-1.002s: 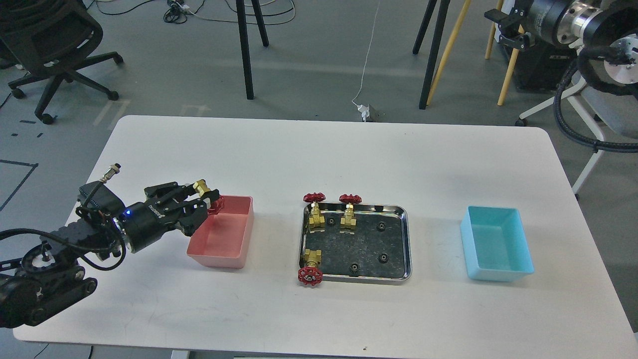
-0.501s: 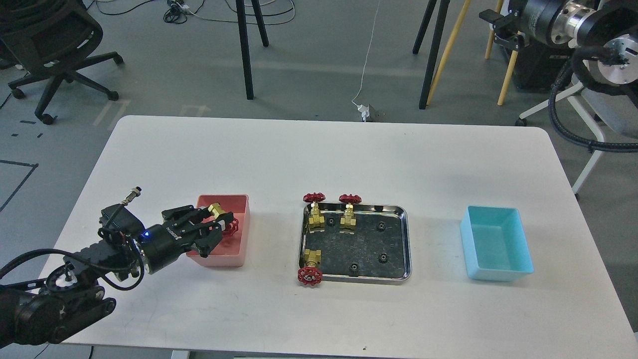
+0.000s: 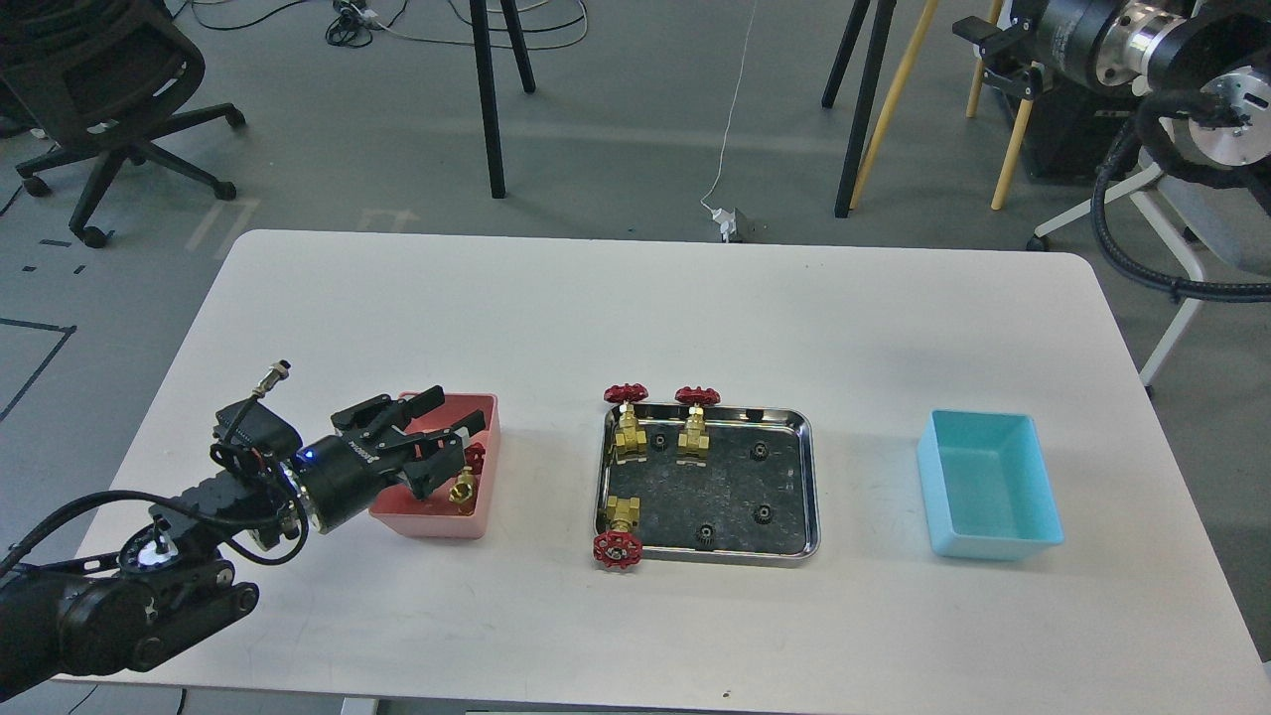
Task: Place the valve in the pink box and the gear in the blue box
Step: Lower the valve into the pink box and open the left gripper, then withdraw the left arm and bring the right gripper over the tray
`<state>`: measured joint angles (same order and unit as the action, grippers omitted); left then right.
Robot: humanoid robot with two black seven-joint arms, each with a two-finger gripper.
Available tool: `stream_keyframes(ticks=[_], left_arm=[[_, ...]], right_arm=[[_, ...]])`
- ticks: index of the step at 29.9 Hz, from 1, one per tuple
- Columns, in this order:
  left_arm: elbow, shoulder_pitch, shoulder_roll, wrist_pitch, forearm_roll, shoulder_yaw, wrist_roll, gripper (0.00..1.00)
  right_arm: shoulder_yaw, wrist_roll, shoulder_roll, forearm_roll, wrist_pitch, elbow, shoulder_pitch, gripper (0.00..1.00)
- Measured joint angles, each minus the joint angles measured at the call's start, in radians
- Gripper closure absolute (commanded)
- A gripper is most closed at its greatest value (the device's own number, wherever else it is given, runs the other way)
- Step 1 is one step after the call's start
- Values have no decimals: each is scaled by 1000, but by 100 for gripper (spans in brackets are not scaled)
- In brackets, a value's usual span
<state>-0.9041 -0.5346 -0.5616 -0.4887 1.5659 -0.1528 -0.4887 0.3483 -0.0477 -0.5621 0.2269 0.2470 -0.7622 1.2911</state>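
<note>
My left gripper is open over the pink box at the left of the table. A valve with a brass body and red handwheel lies inside the pink box, just below the open fingers and free of them. Three more valves sit at the steel tray: two at its back edge and one at its front left corner. Several black gears lie in the tray. The blue box stands empty at the right. My right gripper is in view at the upper right.
The white table ends close in front of the boxes. Beyond the table stand an office chair, stand legs and floor cables. Robot hardware and a black hose fill the upper right.
My left gripper moved further over the pink box, opened, and let go of the valve, which dropped into the box.
</note>
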Motion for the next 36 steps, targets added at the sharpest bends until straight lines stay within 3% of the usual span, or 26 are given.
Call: stream_keyframes(ticks=[7,9,15,19,29,36], left_arm=[[-35,-113,-35,18,-291,-93,0,4],[-37,-151,-54,97,-376,-159,0,4],[-18,-300,-114,485,-670,-404,0,4],[-1,-395,-146,628,-810,-490,0,4],[70,-559,-165,655,-863,-511,22,4],[98,-590,-167,643,-862,-513,24,4]], right_arm=[[-5,11,-13,137,86,-68,-55,1],[-15,20,-22,222,119,-123,-78,1],[-122,81,-95,538,226,-331,-117,1],[-216,137,-140,769,241,-460,-118,2],[-516,261,-105,1175,242,-573,-20,2],[-718,291,15,1268,242,-564,52,2]])
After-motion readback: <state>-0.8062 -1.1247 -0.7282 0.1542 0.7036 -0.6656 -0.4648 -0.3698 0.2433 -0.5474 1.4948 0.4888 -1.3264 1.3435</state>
